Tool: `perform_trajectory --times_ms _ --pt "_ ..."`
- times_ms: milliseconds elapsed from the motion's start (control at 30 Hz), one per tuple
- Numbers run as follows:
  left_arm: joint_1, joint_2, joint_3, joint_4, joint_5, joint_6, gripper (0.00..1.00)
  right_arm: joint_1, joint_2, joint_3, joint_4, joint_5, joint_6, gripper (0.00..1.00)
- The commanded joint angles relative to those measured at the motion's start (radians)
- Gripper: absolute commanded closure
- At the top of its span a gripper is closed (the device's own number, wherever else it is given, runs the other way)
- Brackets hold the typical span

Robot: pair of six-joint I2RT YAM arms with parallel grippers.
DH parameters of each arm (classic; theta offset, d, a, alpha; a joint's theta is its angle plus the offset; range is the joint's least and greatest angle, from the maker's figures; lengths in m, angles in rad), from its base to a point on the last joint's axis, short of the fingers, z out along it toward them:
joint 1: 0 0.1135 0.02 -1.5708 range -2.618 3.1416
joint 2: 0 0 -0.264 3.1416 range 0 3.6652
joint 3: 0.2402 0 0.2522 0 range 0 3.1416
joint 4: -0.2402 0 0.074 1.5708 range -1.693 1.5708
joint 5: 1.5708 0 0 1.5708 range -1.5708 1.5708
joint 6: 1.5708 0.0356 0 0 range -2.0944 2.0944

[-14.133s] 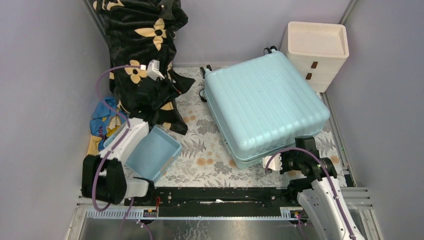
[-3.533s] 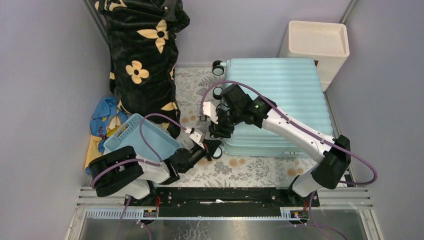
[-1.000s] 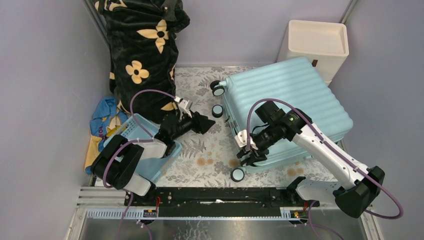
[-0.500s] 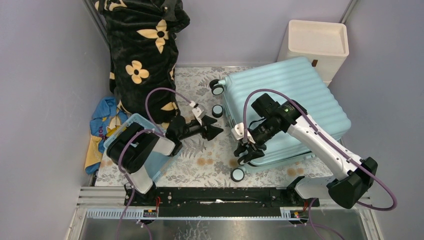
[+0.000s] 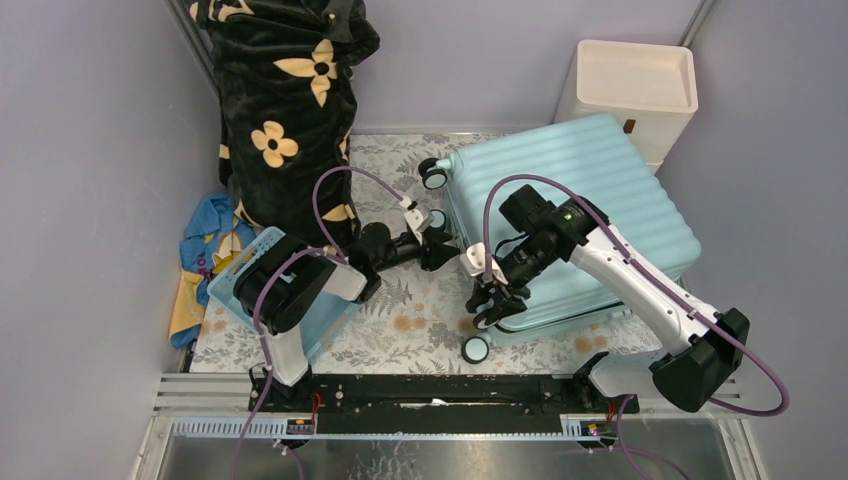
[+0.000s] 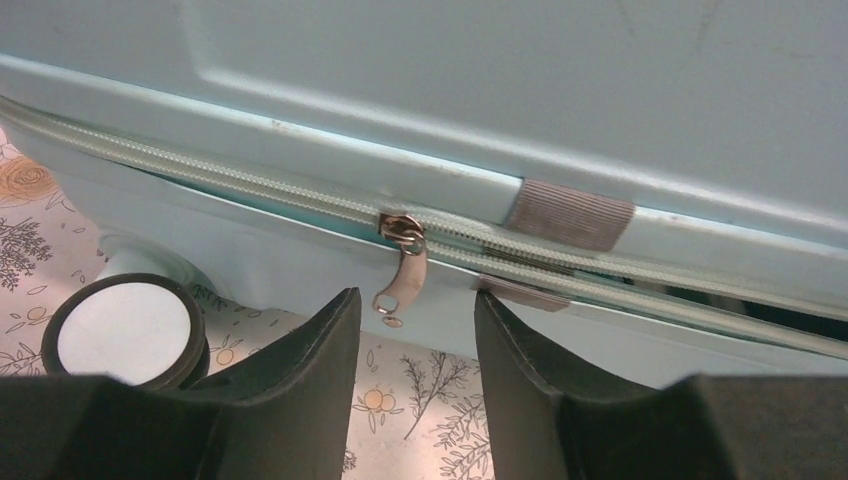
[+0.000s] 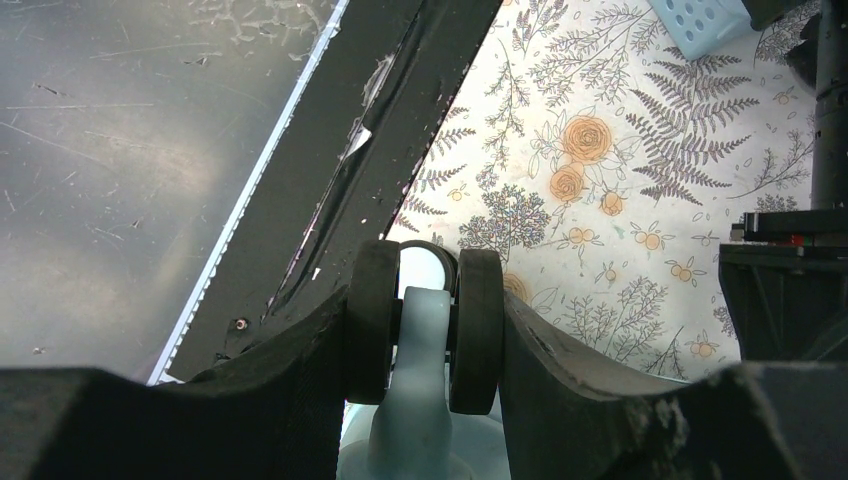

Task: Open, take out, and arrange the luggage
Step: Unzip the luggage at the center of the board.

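The pale aqua luggage [image 5: 590, 210] lies flat on the floral mat, shell closed, its wheels toward the left. My left gripper [image 5: 443, 250] is open at its left side. In the left wrist view [image 6: 412, 297] the open fingers flank the hanging metal zipper pull [image 6: 402, 283] without touching it. The zipper tracks stand apart to the right of the slider. My right gripper [image 5: 487, 310] is shut on the suitcase's near twin wheel [image 7: 425, 325], one finger on each side of it [image 7: 425, 300]. Another wheel [image 5: 475, 349] sits just in front.
A black flowered blanket [image 5: 290, 110] hangs at the back left. The cream drawer unit [image 5: 635, 95] stands behind the suitcase. A small blue basket [image 5: 250, 270] and a blue-yellow cloth [image 5: 205, 250] lie left. The black rail [image 5: 440, 392] runs along the near edge.
My left gripper has moved right, up to the suitcase's zipper side. My right gripper has now clamped on the wheel, and the suitcase has clearly turned.
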Motion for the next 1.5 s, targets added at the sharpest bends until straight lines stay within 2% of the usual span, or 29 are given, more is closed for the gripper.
perform_trajectory --times_ms 0,233,367,467,600,733,767,1067,1233,1467 --pt "-0.003 0.034 0.063 -0.007 -0.036 0.03 0.5 -0.004 0.032 0.048 0.035 -0.201 -0.019 0.92" --pt "-0.003 0.046 0.101 -0.038 -0.079 0.025 0.64 -0.004 0.039 0.044 0.035 -0.197 -0.02 0.92" --pt "-0.004 0.043 0.112 -0.051 -0.085 0.009 0.56 -0.004 0.039 0.041 0.035 -0.196 -0.019 0.92" --pt "-0.003 0.042 0.112 -0.047 -0.111 -0.003 0.58 -0.004 0.04 0.035 0.036 -0.196 -0.017 0.92" --pt "-0.003 0.046 0.117 -0.033 -0.1 -0.022 0.73 -0.004 0.043 0.034 0.036 -0.193 -0.015 0.92" --pt "-0.004 0.048 0.111 -0.005 -0.064 -0.037 0.99 -0.004 0.044 0.032 0.038 -0.187 -0.014 0.92" --pt "-0.003 0.048 0.108 -0.001 -0.057 -0.036 1.0 -0.004 0.042 0.03 0.038 -0.185 -0.013 0.92" --pt "0.007 0.012 0.059 -0.001 -0.047 -0.024 1.0 -0.004 0.005 -0.006 0.056 -0.148 0.012 0.92" --pt "0.051 -0.003 0.1 -0.144 -0.111 -0.107 1.0 -0.004 -0.012 -0.023 0.058 -0.122 0.02 0.92" --pt "0.118 0.011 0.226 -0.352 -0.101 -0.212 1.0 -0.004 -0.037 -0.048 0.058 -0.109 0.018 0.92"
